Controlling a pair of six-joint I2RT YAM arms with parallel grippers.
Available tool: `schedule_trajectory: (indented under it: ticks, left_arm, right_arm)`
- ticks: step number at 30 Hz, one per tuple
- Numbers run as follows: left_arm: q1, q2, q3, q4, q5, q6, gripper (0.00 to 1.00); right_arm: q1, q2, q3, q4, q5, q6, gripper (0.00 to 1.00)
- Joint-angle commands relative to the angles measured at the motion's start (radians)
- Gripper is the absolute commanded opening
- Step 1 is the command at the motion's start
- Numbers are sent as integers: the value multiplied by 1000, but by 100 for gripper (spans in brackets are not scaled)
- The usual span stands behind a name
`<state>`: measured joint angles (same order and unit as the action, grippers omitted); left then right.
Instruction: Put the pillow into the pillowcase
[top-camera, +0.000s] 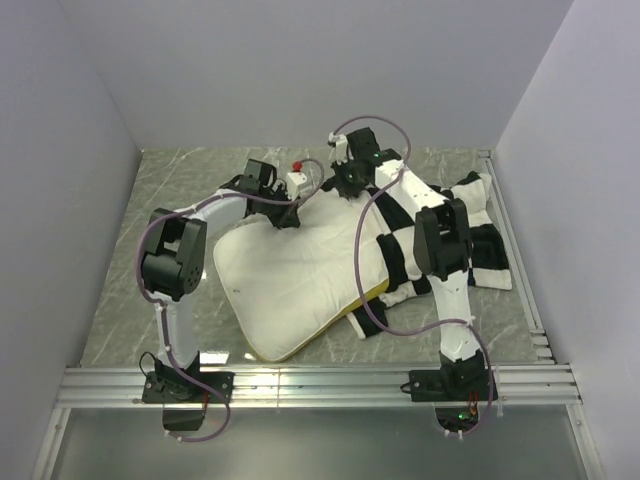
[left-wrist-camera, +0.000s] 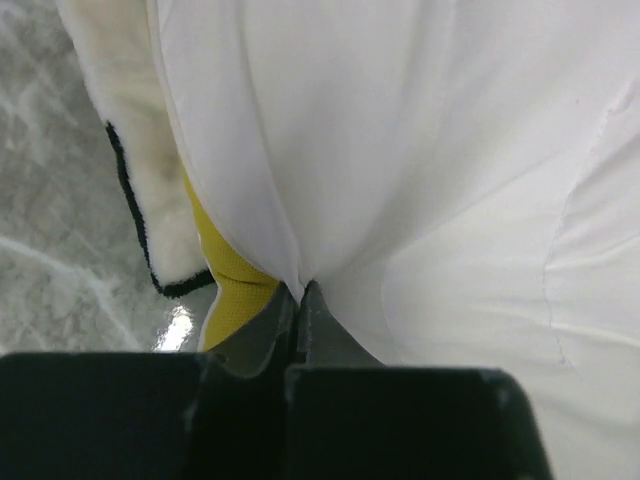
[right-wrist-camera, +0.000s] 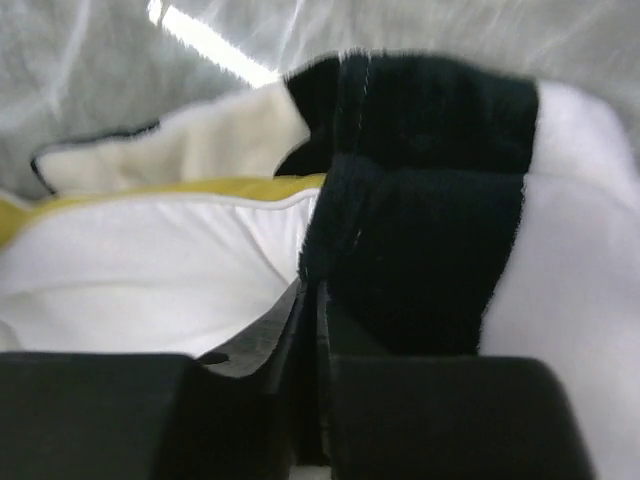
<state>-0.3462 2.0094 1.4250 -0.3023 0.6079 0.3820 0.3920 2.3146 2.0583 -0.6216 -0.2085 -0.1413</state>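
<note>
Left fingers (left-wrist-camera: 268, 335), shut, pinch the pillow (left-wrist-camera: 430, 200), right fingers (right-wrist-camera: 262, 338) clamp the pillowcase (right-wrist-camera: 420, 230) hem; best draw that hem steadily over the pillow.

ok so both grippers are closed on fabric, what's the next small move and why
Probably draw the right gripper leftward, pulling the edge of the pillowcase over the pillow. The right gripper pinches the case's black edge, the left gripper pinches the pillow's white cover and can anchor it, and most of the pillow lies outside the case.
</note>
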Motion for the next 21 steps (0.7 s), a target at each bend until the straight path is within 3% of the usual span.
schedule_trajectory:
  ticks: [1, 2, 6, 7, 9, 10, 11, 12, 21]
  left_arm:
    - [-57, -77, -60, -15, 72, 139, 0]
    - [-66, -84, -67, -55, 82, 173, 0]
    - [-120, -146, -139, -127, 76, 348, 0]
    - [-151, -156, -176, -130, 60, 407, 0]
    - [-174, -187, -215, -127, 29, 451, 0]
    - [-192, -196, -241, -130, 26, 483, 0]
    - [-200, -201, -248, -130, 23, 494, 0]
    - [-208, -207, -253, -136, 15, 503, 0]
    - [-231, -218, -229, -124, -11, 534, 0]
  right_arm:
    - [-7, -174, -212, -101, -77, 8, 5]
    - [-8, -216, -261, -101, -92, 17, 0]
    - [-8, -356, -423, -216, -167, -7, 2]
    - [-12, -394, -440, -220, -146, -10, 12]
    - [-50, -432, -440, -199, -131, 6, 24]
    - [-67, -455, -416, -158, -129, 22, 34]
    - [-79, -457, -393, -146, -124, 46, 50]
    - [-96, -436, -362, -136, -109, 51, 55]
    - [-65, -114, 15, -254, -17, -14, 71]
